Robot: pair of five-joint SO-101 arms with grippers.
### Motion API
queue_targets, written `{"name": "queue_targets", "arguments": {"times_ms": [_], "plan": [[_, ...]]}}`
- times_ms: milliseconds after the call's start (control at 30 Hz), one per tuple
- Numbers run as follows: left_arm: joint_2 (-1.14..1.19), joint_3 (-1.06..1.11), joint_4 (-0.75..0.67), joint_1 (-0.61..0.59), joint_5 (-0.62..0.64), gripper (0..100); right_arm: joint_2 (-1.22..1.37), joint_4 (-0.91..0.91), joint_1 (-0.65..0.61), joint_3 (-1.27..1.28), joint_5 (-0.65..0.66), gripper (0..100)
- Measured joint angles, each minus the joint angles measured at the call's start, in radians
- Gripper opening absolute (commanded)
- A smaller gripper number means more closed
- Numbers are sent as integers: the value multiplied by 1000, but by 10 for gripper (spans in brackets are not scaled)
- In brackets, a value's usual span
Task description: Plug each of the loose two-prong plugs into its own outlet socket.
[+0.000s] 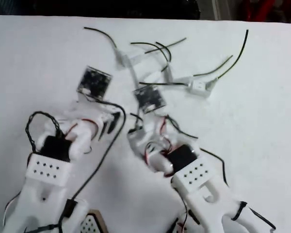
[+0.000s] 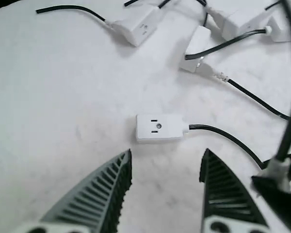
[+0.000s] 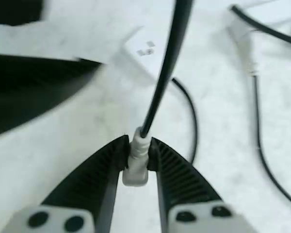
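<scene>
the high view is taking in the whole white table (image 1: 262, 131). the left arm (image 1: 46, 170) and the right arm (image 1: 199, 177) are lying side by side. beyond them a loose cluster of white pieces (image 1: 199, 86) is trailing thin black leads over the far side. from up there i cannot tell which pieces are plugs and which are sockets.

the left wrist view is giving the close detail. the left gripper (image 2: 167, 152) is hovering with its ribbed grey jaws standing wide apart and nothing between them. just ahead of the tips an outlet socket (image 2: 159, 127) is lying flat on the table. it is a small white block facing up, with two slots and a round hole, and its black cord (image 2: 223, 137) is running off from one end. farther off, more white blocks (image 2: 138, 24) are sitting near one another.

the right wrist view is showing the grip. the right gripper (image 3: 137, 141) is pinching its jaws tight on a plug (image 3: 135, 170), holding the white body by its sides. the plug's lead (image 3: 165, 68) is running straight away from the tips, and its prongs are hidden. that same socket (image 3: 144, 48) is lying beyond, blurred. the small marks on its face are too soft to read as slots or lettering.
</scene>
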Motion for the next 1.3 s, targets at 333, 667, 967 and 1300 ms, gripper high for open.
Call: {"name": "queue_targets", "arguments": {"times_ms": [333, 667, 967, 1300], "plan": [[394, -215, 0, -49, -213, 301, 0, -38, 279, 0, -100, 17], [824, -456, 0, -49, -594, 302, 0, -38, 359, 3, -104, 17], [1089, -591, -80, -18, -632, 299, 0, -101, 367, 63, -104, 17], [1332, -812, -87, -18, -617, 277, 0, -107, 365, 64, -104, 17]]}}
